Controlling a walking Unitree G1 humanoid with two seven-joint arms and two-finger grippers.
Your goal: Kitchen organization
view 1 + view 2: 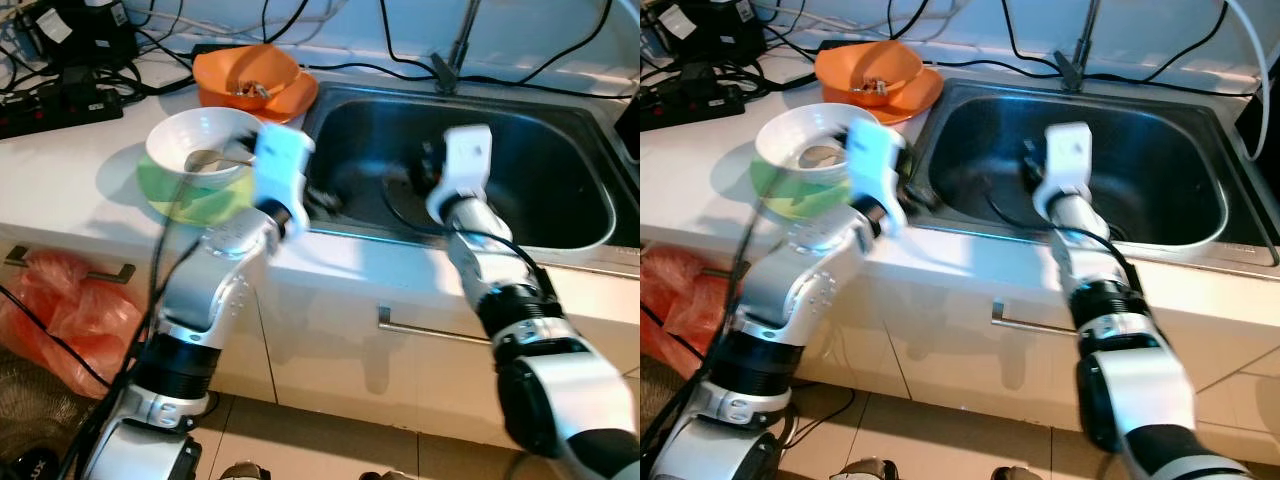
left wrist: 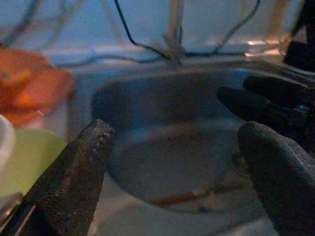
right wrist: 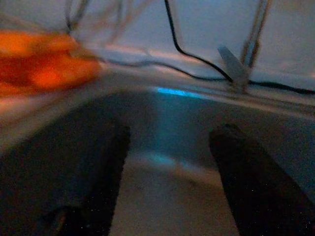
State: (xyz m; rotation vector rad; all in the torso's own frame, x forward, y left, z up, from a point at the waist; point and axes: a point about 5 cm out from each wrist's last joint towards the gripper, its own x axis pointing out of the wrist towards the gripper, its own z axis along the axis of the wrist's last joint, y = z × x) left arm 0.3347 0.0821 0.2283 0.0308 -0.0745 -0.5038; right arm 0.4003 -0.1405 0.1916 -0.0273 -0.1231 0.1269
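Sitting on the white counter (image 1: 60, 165) just left of the steel sink (image 1: 560, 150), the white bowl (image 1: 200, 145) and orange bowl (image 1: 250, 80) are to the left of both grippers, left gripper (image 2: 177, 162) and right gripper (image 3: 170, 167), fingers apart, over the basin.

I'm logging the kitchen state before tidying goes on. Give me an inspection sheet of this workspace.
Surface: white counter with a steel sink set in it.
Job's things: white bowl with a utensil in it, stacked on a green plate; orange bowl behind, with small scraps inside.
Clutter: nothing seen in the sink basin beyond a cable.
Grippers: left tool open at the sink's near-left rim; right tool open over the basin.
Cables: black cables along the back wall; power strip at the counter's far left.
Surroundings: red plastic bag by the cabinet; tiled floor.
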